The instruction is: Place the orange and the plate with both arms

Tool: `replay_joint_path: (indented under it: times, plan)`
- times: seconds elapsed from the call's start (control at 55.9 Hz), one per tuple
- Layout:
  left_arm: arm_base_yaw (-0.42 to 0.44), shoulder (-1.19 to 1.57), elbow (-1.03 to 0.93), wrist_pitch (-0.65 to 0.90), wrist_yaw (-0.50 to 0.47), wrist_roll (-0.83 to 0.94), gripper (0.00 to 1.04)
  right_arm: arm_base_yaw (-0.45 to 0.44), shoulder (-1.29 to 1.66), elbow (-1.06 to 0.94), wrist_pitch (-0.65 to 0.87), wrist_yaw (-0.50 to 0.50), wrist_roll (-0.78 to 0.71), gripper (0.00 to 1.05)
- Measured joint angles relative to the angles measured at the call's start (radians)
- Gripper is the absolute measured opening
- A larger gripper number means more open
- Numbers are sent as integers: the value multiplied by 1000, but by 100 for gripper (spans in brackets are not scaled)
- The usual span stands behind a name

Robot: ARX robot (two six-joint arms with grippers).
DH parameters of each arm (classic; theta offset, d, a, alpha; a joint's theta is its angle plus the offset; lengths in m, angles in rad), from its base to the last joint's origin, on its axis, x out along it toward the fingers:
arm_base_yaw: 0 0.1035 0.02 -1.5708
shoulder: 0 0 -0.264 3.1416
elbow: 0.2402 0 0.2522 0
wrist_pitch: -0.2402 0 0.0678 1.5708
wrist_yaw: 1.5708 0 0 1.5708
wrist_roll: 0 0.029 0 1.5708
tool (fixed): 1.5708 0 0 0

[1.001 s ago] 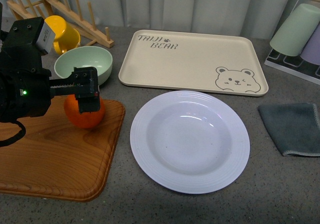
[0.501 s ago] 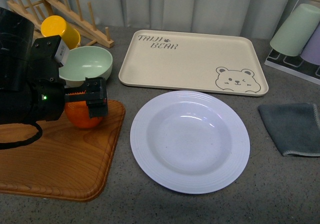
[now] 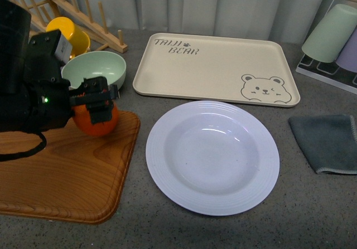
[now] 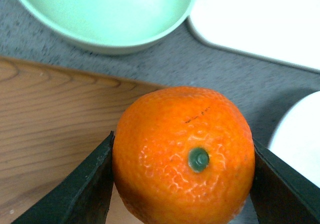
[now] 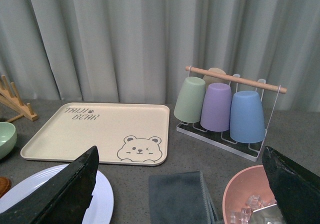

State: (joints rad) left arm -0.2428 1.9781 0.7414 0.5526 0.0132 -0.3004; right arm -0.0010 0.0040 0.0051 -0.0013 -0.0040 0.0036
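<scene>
Your left gripper [image 4: 184,194] reaching in low, closed on the orange [image 3: 96,123] at the wooden board [image 3: 67,171] corner, right gripper [image 5: 185,189] spread wide, empty.

Orange [image 3: 95,122] is between the left gripper's [image 3: 97,101] fingers at the board's [image 3: 61,171] far right corner, bowl [image 3: 95,68] just behind it. Plate [image 3: 167,165] lies right of the board, tray [image 3: 217,65] behind the plate, cloth [image 3: 326,140] off to the plate's right, cup rack [image 3: 329,37] behind the cloth.

Soft, even light, faint shadows — glare on plate [image 3: 212,157]; left wrist view overexposed.
</scene>
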Motion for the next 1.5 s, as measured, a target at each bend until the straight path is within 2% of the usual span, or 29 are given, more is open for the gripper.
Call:
replay_joint_path:
  times: [0.125,0.322,0.483,0.876,1.108,1.287,1.502]
  plan:
    - [-84,-59,4,-2,-3,-47,66,0,0,0,0,0,0,96]
    - [-295,12,52,14,-3,-144,66,0,0,0,0,0,0,96]
    - [-362,81,101,10,-30,-166,66,0,0,0,0,0,0,96]
    - [-392,203,198,-27,-64,-168,65,0,0,0,0,0,0,96]
    - [-389,196,200,-50,-85,-153,100,0,0,0,0,0,0,96]
    - [-377,122,172,-52,-93,-155,98,0,0,0,0,0,0,96]
    - [-331,-95,55,-20,-130,-161,98,0,0,0,0,0,0,96]
